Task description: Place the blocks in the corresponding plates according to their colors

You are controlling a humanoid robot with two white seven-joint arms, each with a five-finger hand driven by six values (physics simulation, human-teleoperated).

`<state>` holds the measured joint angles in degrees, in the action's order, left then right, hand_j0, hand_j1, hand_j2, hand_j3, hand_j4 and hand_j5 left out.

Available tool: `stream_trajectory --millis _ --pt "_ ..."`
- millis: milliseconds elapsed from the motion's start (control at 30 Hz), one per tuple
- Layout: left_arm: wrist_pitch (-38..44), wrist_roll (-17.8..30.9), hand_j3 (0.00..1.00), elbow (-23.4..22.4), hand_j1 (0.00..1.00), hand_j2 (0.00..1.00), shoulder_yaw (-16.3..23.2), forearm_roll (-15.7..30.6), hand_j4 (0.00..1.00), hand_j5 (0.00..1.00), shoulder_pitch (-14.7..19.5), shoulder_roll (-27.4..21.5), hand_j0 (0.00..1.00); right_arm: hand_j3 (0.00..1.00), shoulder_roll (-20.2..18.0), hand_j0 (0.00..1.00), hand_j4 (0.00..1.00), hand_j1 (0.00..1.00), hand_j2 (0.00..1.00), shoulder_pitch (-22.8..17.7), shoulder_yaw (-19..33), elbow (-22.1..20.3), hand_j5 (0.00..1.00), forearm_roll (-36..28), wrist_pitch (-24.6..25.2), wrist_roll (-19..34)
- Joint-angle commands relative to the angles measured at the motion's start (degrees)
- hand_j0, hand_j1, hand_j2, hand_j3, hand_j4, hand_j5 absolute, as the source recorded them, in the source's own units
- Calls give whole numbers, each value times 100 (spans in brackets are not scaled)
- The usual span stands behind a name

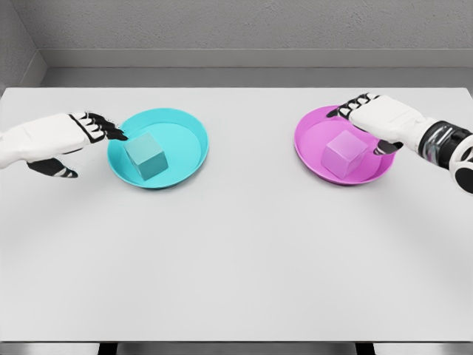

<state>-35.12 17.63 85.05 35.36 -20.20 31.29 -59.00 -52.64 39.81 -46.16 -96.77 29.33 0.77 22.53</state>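
With each block seated in its matching plate, both hands hang open, holding nothing.
Advised: lift left hand [81, 137] and right hand [369, 118] clear without nudging cyan block [145, 157] or pink block [344, 154].

Looking like a bare simulated test cell, not a home or shop. Plain white worktop [236, 251] is filling most of the view, grey textured wall [244, 26] running behind it, grey floor strip showing between them. Flat even lighting, rendered surfaces. Only props sitting on it: a cyan plate [188, 129] and a magenta plate [310, 137], each carrying a matching block.
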Motion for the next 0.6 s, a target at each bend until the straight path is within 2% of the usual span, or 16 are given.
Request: stream_trajectory --millis 0,33,67,133,167,267,400,567 --pt "12 -5 100 161 100 100 -249 183 100 100 -35 -261 100 100 -405 100 100 100 100 -9 151 -175 100 -7 -384 -3" --pt "12 -5 100 205 100 100 -319 184 100 100 -123 -270 100 100 -563 100 100 100 100 -53 388 -184 100 -16 -840 -20" --pt "12 -5 100 275 100 100 -328 184 100 100 -141 -279 100 100 -651 100 100 100 100 -228 704 -158 100 -147 -1377 -20" --pt "12 12 100 328 100 100 -328 184 100 100 -150 -279 100 100 -871 100 100 100 100 -668 1276 -166 100 -341 -2080 -20" --pt "12 21 100 337 100 100 -328 184 100 100 -150 -279 100 100 -950 100 100 100 100 -799 1443 -166 100 -358 -2344 -20" --pt "12 21 100 390 100 100 -328 184 100 100 -158 -279 100 100 -1179 100 100 100 100 -1169 1707 -158 100 -367 -3577 -38" --pt "12 21 100 416 100 100 -328 184 100 100 -202 -279 100 100 -1179 100 100 100 100 -1432 1803 -166 100 -358 -3577 -47" --pt "12 21 100 451 100 100 -328 184 100 100 -202 -270 100 100 -1179 100 100 100 100 -1459 1795 -158 100 -367 -3577 -47"
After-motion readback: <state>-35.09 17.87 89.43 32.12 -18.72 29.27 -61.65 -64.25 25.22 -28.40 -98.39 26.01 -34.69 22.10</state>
